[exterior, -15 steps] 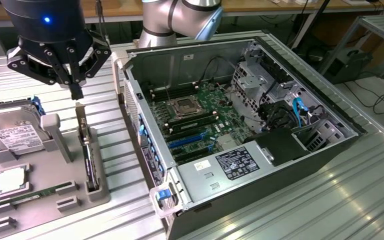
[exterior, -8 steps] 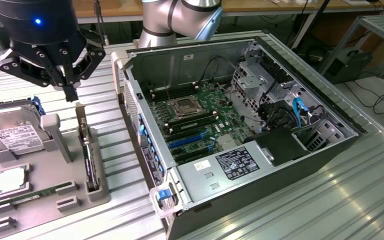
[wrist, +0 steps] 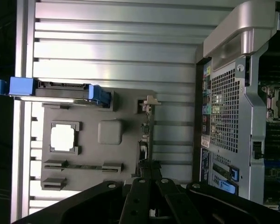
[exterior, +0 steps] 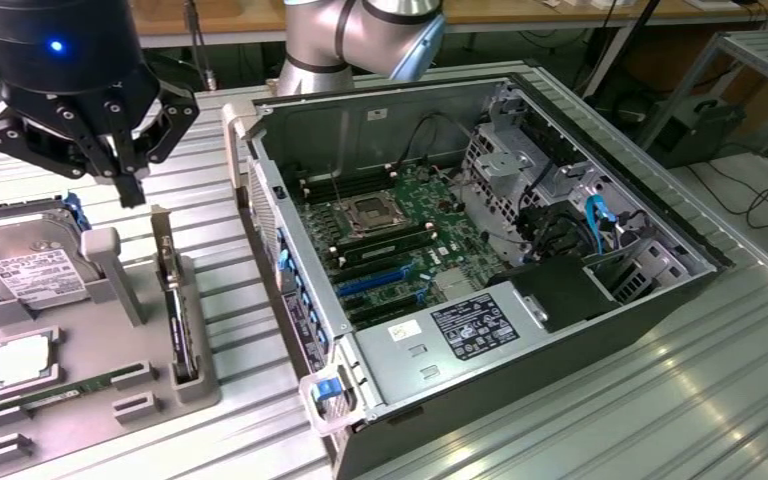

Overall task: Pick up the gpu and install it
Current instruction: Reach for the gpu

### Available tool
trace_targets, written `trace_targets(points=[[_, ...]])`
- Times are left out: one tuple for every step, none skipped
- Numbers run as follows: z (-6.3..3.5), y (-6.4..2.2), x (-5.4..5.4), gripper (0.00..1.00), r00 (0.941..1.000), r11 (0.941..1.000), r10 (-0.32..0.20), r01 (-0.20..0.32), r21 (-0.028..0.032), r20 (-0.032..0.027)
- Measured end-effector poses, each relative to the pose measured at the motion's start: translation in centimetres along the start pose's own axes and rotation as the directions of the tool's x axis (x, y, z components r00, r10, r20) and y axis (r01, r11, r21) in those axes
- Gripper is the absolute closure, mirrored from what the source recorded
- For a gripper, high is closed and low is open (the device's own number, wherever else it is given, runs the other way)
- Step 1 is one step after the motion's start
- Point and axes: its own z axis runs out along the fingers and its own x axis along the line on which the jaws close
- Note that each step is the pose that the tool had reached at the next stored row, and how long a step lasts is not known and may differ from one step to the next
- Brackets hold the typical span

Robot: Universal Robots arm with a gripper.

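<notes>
gpu upright, just beneath claw

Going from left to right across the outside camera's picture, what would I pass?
Hard drive → gpu standing on edge in the gray holder → motherboard inside the open computer case → blue cable.

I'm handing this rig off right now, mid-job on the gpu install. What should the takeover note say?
The gripper is shut and empty. It hangs above the grey fixture, roughly in line with the gpu, and touches nothing.
The gpu stands on edge in its slot in the fixture, at the exterior view's left of the open computer case.
Done: nothing that shows; the gpu is not lifted.
Left: pickup and install. The motherboard's blue slots look empty.
</notes>
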Motion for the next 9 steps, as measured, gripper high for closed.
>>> trace_targets(points=[[0.0, -0.02, 0.11, 0.89, 1.0, 1.0, -0.001, 0.001, 0.0, 0.0], [-0.01, -0.05, 0.23, 0.89, 1.0, 1.0, -0.001, 0.001, -0.0001, -0.0001], [-0.01, -0.07, 0.34, 0.89, 1.0, 1.0, -0.002, 0.002, 0.0, -0.0002], [-0.02, -0.1, 0.46, 0.89, 1.0, 1.0, -0.003, 0.003, 0.0, -0.0003], [-0.02, -0.12, 0.59, 0.89, 1.0, 1.0, -0.003, 0.003, 0.0, -0.0004], [-0.02, -0.14, 0.71, 0.89, 1.0, 1.0, -0.004, 0.004, 0.0, -0.0005], [-0.02, -0.15, 0.83, 0.89, 1.0, 1.0, -0.005, 0.005, -0.0001, -0.0004], [-0.02, -0.16, 0.92, 0.89, 1.0, 1.0, -0.006, 0.006, -0.0001, -0.0005], [-0.02, -0.17, 0.93, 0.89, 1.0, 1.0, -0.006, 0.006, -0.0001, -0.0005]])
